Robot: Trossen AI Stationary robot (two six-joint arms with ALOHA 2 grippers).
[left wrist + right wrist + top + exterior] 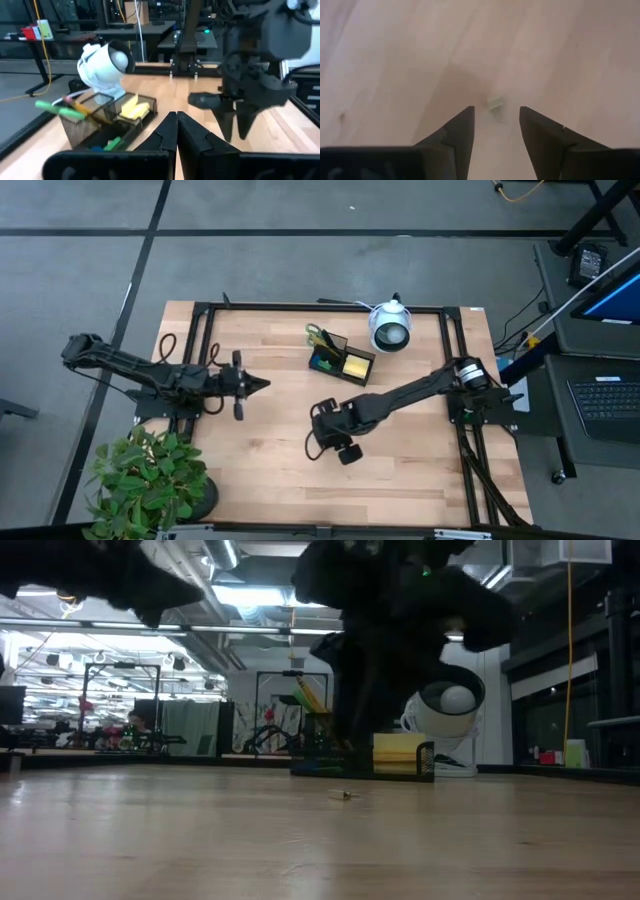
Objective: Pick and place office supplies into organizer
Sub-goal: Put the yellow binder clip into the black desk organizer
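The left gripper [262,384] waits out over the table's left half, its fingers [167,131] pressed together on nothing and aimed toward the organizer [340,358]. From that gripper, the organizer sits ahead and off to one side, a black mesh box already holding a yellow pad [133,108], green-handled scissors [59,109], what look like pencils, and small blue and green bits low in the front.

Going right, the right gripper [496,122] hangs point-down over bare wood in front of the organizer. Its fingers stand apart with nothing between them. Just beyond their tips lies a small pale piece [495,104], resting flat on the wood, roughly centred on the gap but clear of both fingers. It is too small and soft in the wrist view to name with confidence; possibly a clip or pin. The low view shows the same speck [343,795] alone on the table [270,470], in front of the organizer.

The step in hand appears to be the pick of this last loose piece. The next move probably calls for a short advance so the tips straddle it, a descent nearly to the wood, then a careful close, since so thin an item could easily slip or skid away.

Right of the organizer stands a white lamp [390,328], not part of the job.
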